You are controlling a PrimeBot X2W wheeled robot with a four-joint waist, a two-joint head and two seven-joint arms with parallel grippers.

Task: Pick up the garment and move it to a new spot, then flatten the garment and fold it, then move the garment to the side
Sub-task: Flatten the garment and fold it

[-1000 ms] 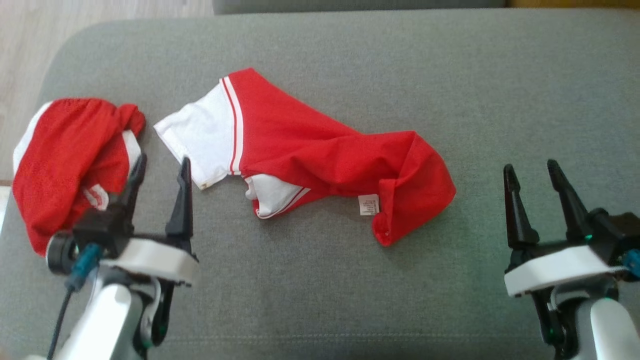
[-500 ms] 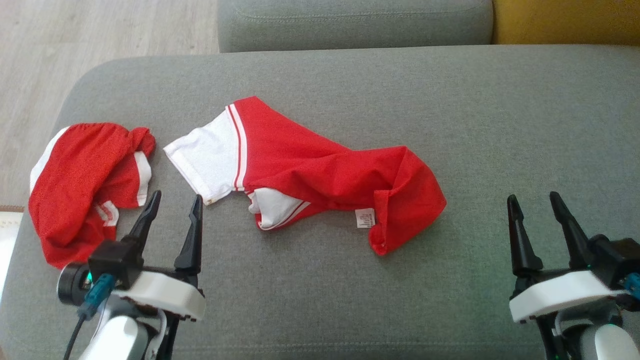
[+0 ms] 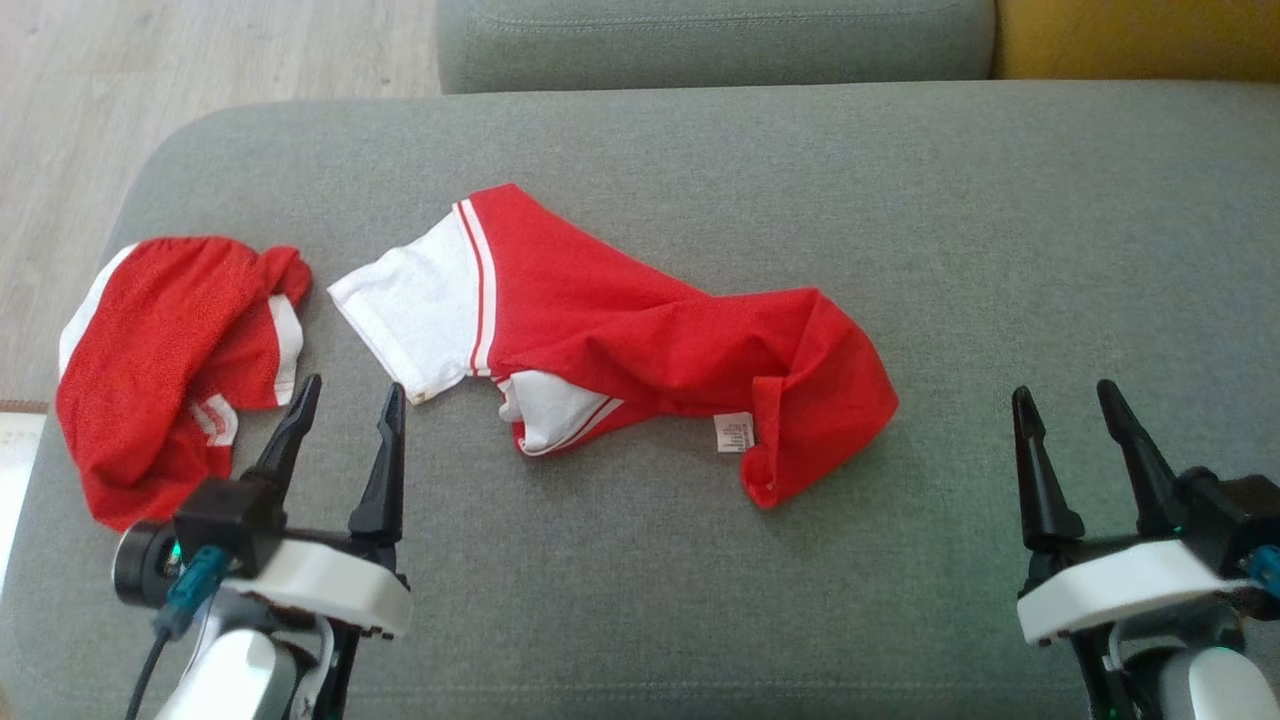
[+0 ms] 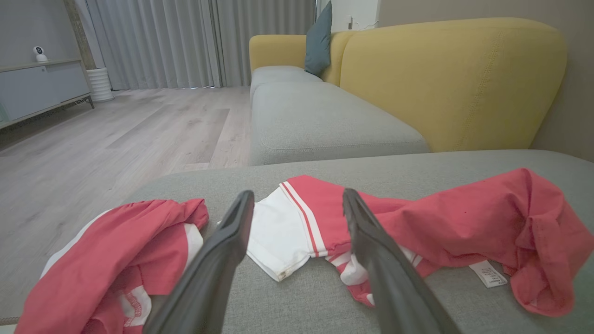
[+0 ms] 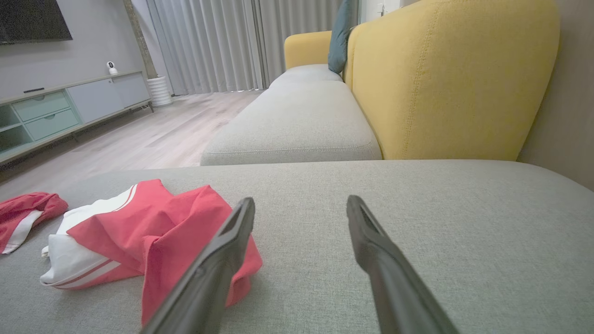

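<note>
A crumpled red garment (image 3: 650, 335) with a white sleeve and a white label lies mid-cushion; it also shows in the left wrist view (image 4: 441, 218) and the right wrist view (image 5: 153, 222). My left gripper (image 3: 354, 385) stands open just in front of the white sleeve, apart from it, with nothing between its fingers (image 4: 218, 260). My right gripper (image 3: 1062, 389) is open over bare cushion, well right of the garment's bunched red end; its fingers (image 5: 385, 260) hold nothing.
A second red and white garment (image 3: 170, 360) lies bunched at the cushion's left edge, beside my left gripper. The grey cushion (image 3: 950, 220) has free room at the right and front. Beyond it are another grey seat (image 3: 700, 40), a yellow backrest (image 3: 1140, 40) and wood floor (image 3: 100, 100).
The whole picture has slid down because the camera tilted up, bringing the far seat into view. Both garments lie as before and both grippers stay open and about where they were.
</note>
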